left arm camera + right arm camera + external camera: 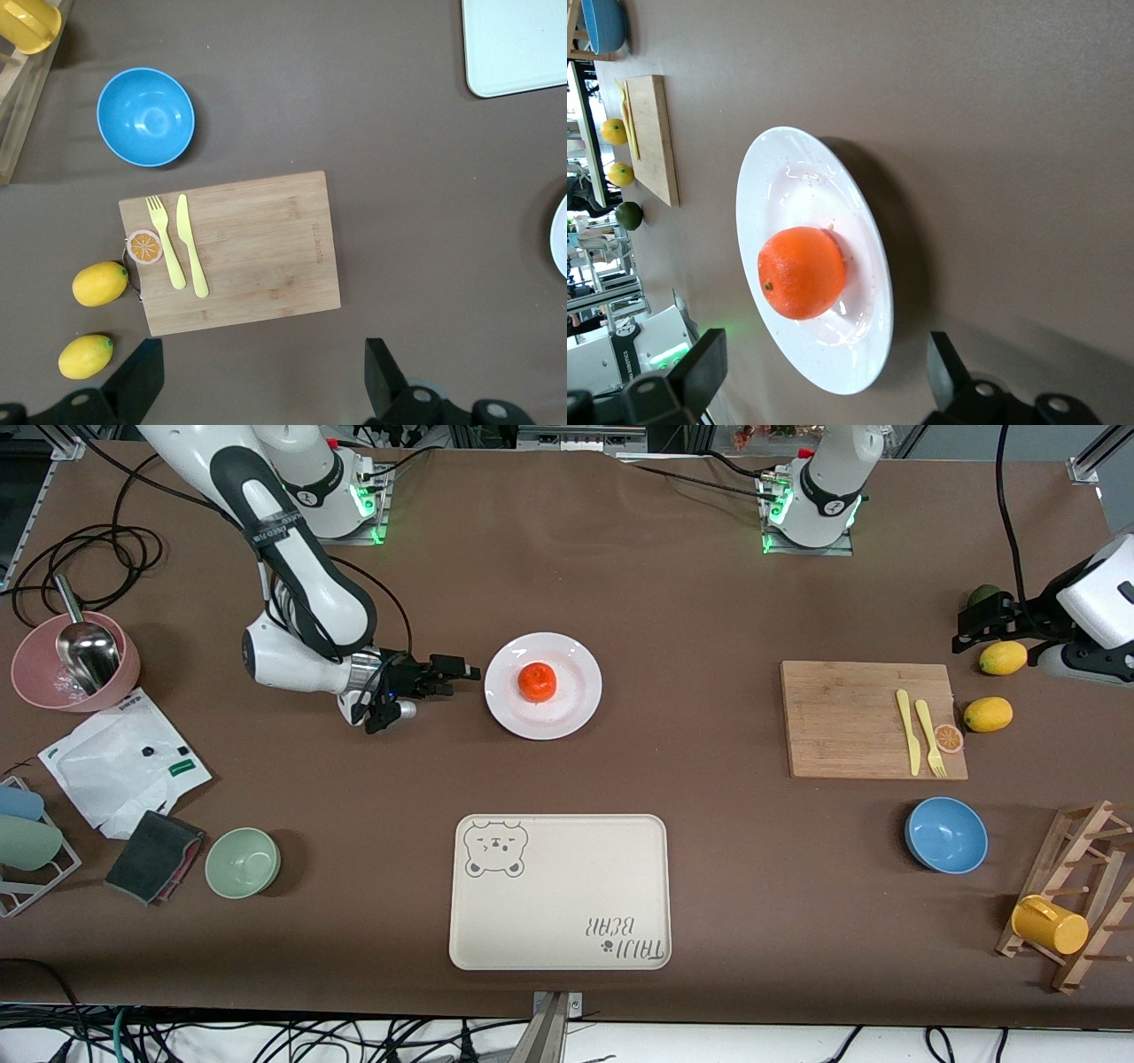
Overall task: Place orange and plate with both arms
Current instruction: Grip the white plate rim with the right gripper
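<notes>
- We see the orange sitting in the middle of the plate, which rests flat on the brown table about midway between the two arms' ends.
- From the right wrist view the orange shows its dimple, and the plate shines glossy white around it.
- The right gripper lies low and sideways just beside the plate's rim, on the side toward the right arm's end of the table; its fingers are spread wide and grip nothing.
- In the right wrist view we see that gripper's two dark fingers standing wide on either side of the plate's edge.
- The left gripper hangs near the left arm's end of the table, close to a lemon; its fingers are spread wide in the left wrist view and empty, and this arm waits.
- Below that gripper lies a wooden cutting board carrying a yellow knife, a yellow fork and a small orange-slice disc; a second lemon lies just beside the board.
- Nearer to the front camera than the plate we see a cream bear-print tray, well apart from it.
- A blue bowl stands nearer the camera than the board, and a green bowl stands toward the right arm's end.
</notes>
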You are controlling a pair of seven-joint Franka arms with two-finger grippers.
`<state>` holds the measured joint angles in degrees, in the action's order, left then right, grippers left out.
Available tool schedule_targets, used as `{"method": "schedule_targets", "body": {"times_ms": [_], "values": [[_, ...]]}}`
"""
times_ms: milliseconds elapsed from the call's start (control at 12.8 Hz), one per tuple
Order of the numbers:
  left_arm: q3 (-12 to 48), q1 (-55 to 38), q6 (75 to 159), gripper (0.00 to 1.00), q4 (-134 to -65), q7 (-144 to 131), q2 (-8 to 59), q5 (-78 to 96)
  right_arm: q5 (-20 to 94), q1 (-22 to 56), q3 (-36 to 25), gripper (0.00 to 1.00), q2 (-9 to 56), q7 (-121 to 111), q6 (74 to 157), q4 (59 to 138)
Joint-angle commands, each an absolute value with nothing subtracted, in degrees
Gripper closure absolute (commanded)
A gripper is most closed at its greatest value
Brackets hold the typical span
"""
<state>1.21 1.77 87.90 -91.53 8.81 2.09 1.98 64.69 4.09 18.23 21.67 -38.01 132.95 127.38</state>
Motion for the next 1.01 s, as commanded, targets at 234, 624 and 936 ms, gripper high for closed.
{"method": "schedule_targets", "body": {"times_ms": [234, 624, 936], "values": [[2.2, 2.73, 88.42, 0.0, -92.29, 8.35, 1.58, 0.1, 67.23, 3.78, 22.58, 0.0, 25.66, -40.6, 141.06, 127.79], [2.29, 2.55, 87.28, 0.0, -91.93, 8.35, 1.41, -0.09, 75.22, 3.78, 23.12, 0.02, 27.77, -47.1, 141.06, 127.79], [2.2, 2.81, 87.1, 0.0, -91.93, 8.35, 1.49, -0.09, 77.34, 3.87, 23.12, 0.08, 29.0, -48.52, 141.15, 127.79]]}}
